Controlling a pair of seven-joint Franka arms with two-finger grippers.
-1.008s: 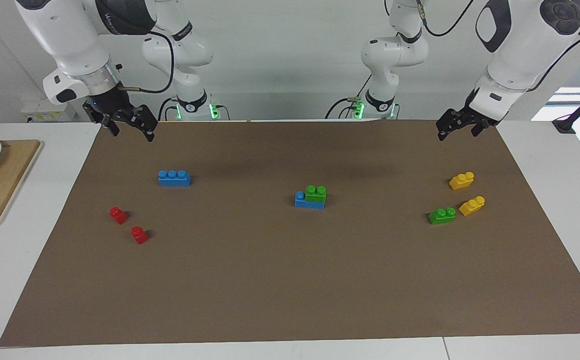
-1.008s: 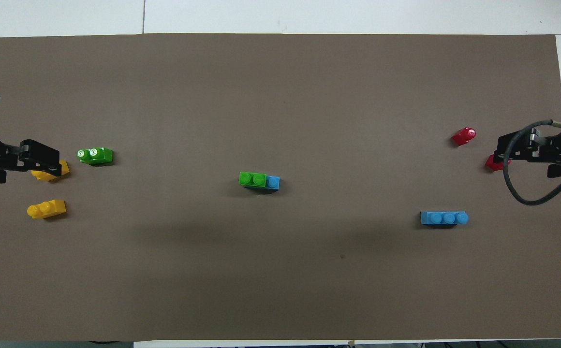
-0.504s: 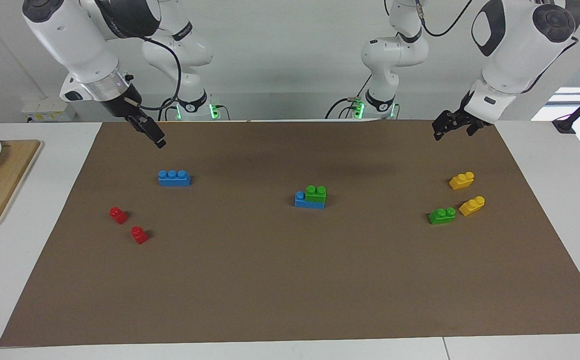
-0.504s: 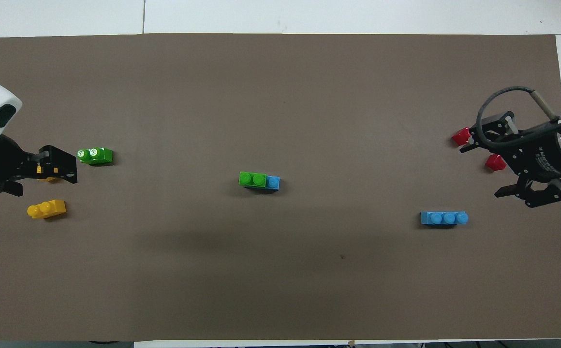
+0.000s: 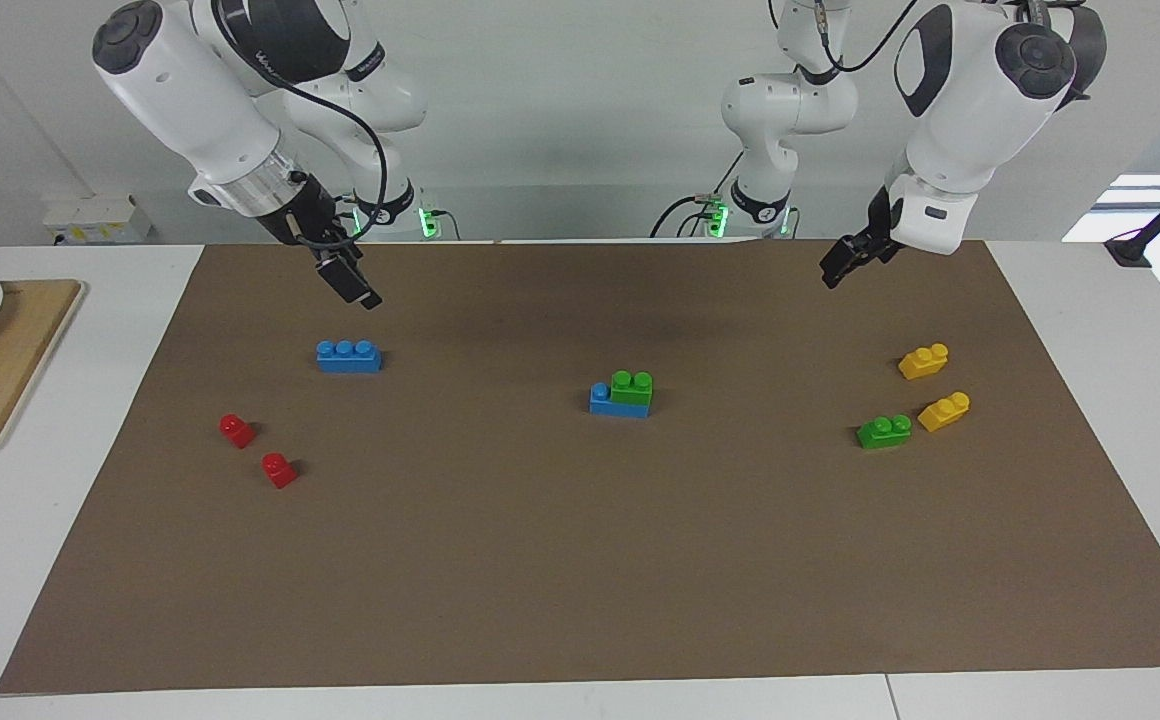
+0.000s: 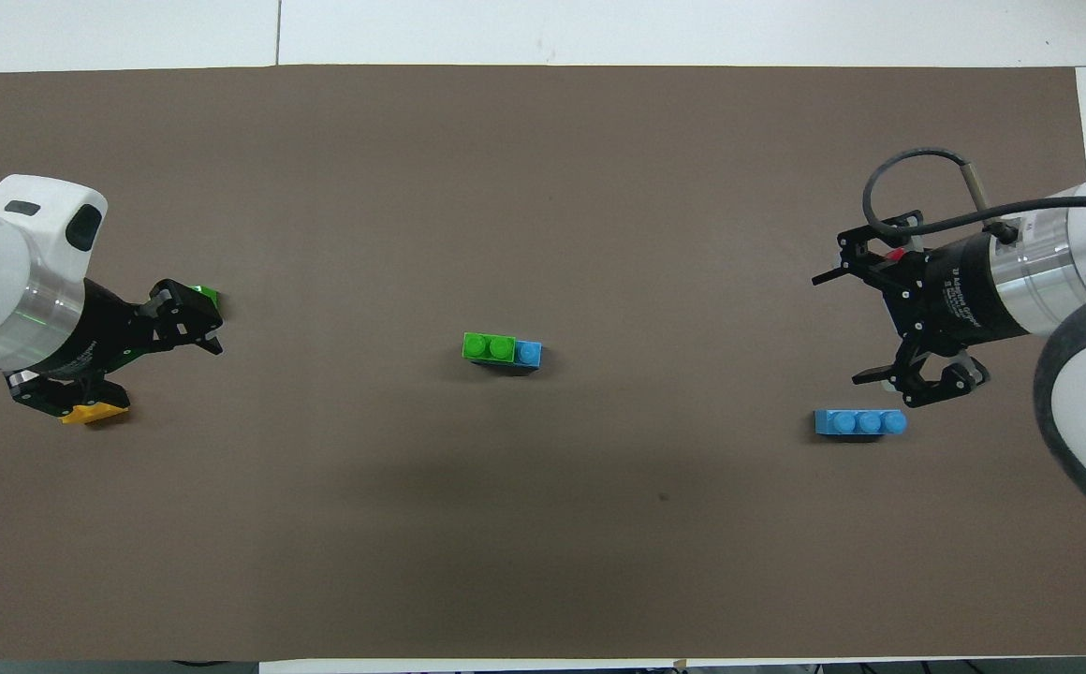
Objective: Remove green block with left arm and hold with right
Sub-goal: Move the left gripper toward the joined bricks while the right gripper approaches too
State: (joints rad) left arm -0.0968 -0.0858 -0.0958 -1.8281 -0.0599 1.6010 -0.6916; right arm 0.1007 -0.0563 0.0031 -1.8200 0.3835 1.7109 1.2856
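The green block point(image 5: 632, 388) point(image 6: 489, 347) sits stacked on one end of a blue brick point(image 5: 601, 400) point(image 6: 529, 354) at the middle of the brown mat. My left gripper point(image 5: 838, 268) point(image 6: 173, 370) hangs open and empty above the mat toward the left arm's end, over a loose green brick point(image 5: 884, 431) point(image 6: 207, 297) and the yellow bricks. Above the right arm's end of the mat, my right gripper point(image 5: 350, 285) point(image 6: 840, 328) is also open and empty, over the spot beside a lone blue three-stud brick point(image 5: 348, 356) point(image 6: 859, 422). Both grippers are well apart from the stack.
Two yellow bricks point(image 5: 923, 361) point(image 5: 943, 411) lie by the loose green one. Two small red blocks point(image 5: 237, 430) point(image 5: 278, 470) lie farther from the robots than the lone blue brick. A wooden board point(image 5: 0, 370) with a plate rests off the mat at the right arm's end.
Both arms have swung inward over the mat toward the middle. The right gripper has turned as it came, now edge-on in the facing view. No brick has moved.
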